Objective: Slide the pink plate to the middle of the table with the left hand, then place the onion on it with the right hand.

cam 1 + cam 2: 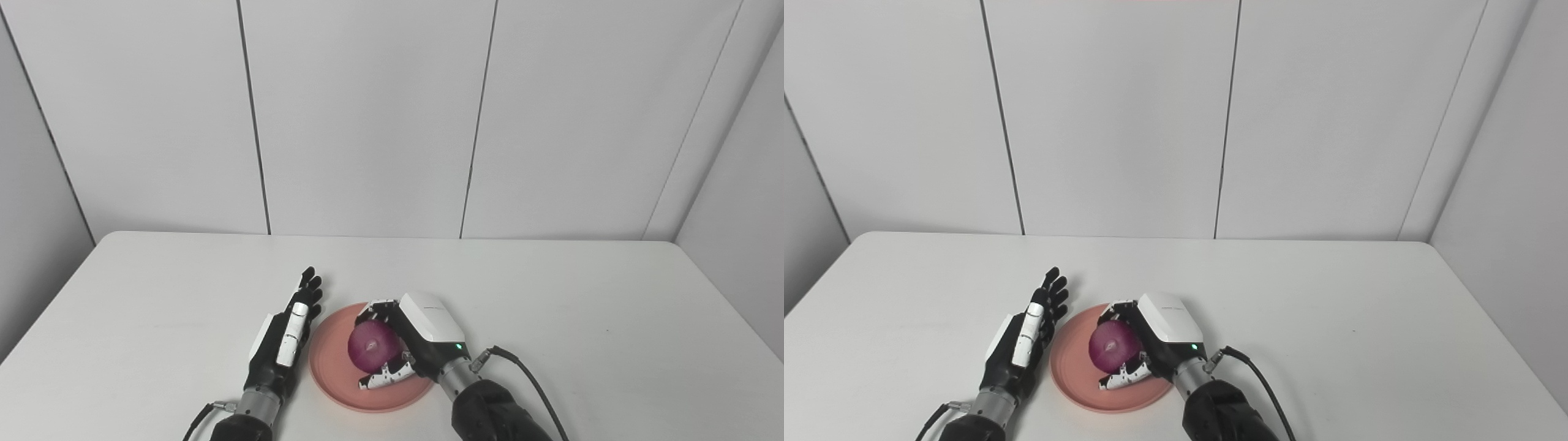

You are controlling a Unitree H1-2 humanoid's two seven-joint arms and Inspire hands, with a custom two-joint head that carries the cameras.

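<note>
Right hand (409, 343) clasps the onion (372, 346) over the pink plate (334, 367); left hand (286, 334) lies flat, fingers straight, beside its rim, contact unclear.

Left hand (285, 337) flat, right hand (416, 334) curled.

We note the pink plate (343, 373) lying on the white table (551, 318) near its front edge and roughly midway across, with the right hand (410, 343) over it, fingers and thumb curled around the purple onion (372, 346) above the plate's centre; whether the onion touches the plate we cannot tell. The left hand (288, 334) sits just beside the plate's left rim, edge-on with its fingers straight, held together and pointing away towards the wall, holding nothing. A black cable (527, 380) runs from the right wrist across the table towards the front edge.
</note>
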